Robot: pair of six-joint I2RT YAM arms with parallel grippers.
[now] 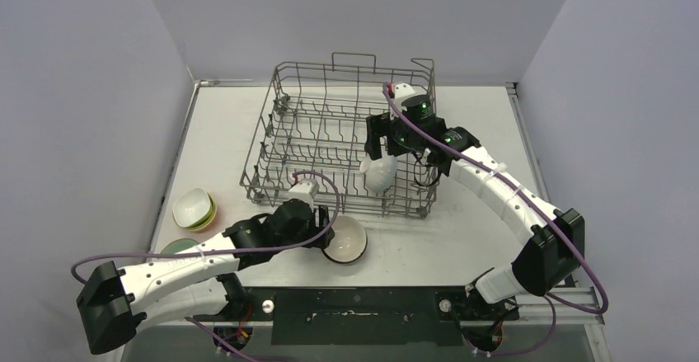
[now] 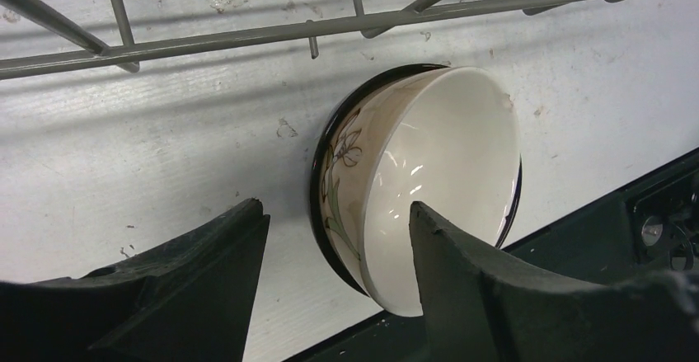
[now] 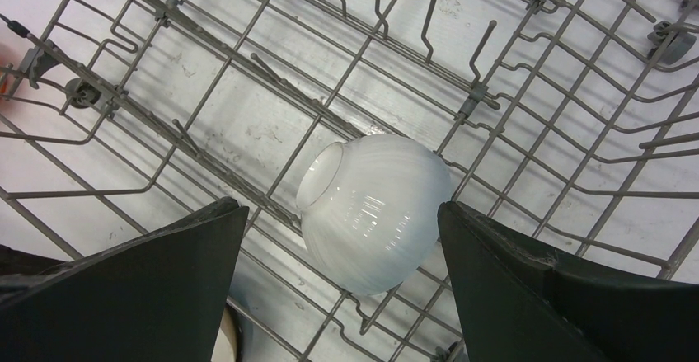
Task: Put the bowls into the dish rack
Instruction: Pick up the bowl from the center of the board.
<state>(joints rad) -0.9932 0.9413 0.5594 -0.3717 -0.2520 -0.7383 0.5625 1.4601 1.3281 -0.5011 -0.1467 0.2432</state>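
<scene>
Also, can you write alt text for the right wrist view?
A white bowl lies tilted, base up, on the wires of a grey dish rack. The black right gripper hangs open above it, straddling the bowl.

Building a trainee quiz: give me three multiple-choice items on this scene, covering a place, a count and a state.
1. Where is the white bowl? A on the table; B in the rack; C on another bowl.
2. Bowls in the rack? A one; B three; C five.
3. The right gripper is: A shut on a bowl; B shut, empty; C open.
Answers: 1 B, rack wires surround it; 2 A, only the white one is inside; 3 C, its fingers stand clear of the bowl.
</scene>
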